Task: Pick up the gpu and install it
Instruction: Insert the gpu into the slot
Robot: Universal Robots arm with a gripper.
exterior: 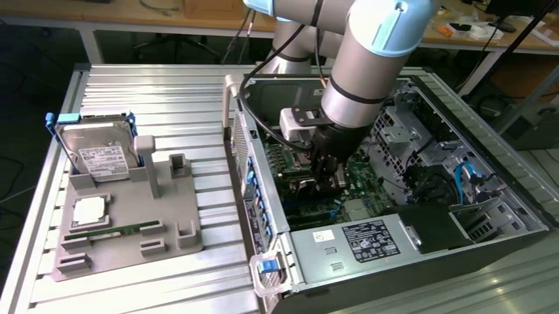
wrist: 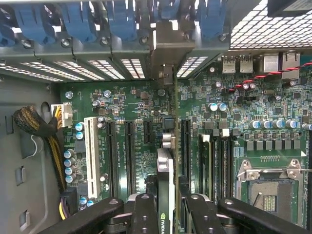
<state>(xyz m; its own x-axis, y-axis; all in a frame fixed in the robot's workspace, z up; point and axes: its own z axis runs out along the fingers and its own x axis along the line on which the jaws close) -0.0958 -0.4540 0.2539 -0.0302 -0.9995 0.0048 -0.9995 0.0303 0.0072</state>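
Inside the open computer case (exterior: 454,216), the fingers (wrist: 146,214) grasp the gpu (wrist: 165,185) edge-on above the motherboard (wrist: 234,122)

I work in a robotics lab. An open computer case (exterior: 393,196) lies on a slotted aluminium table (exterior: 157,85), with cluttered wooden workbenches (exterior: 122,13) behind me.

Gpu (wrist: 165,190) edge-on, upright above the green motherboard (wrist: 131,112).
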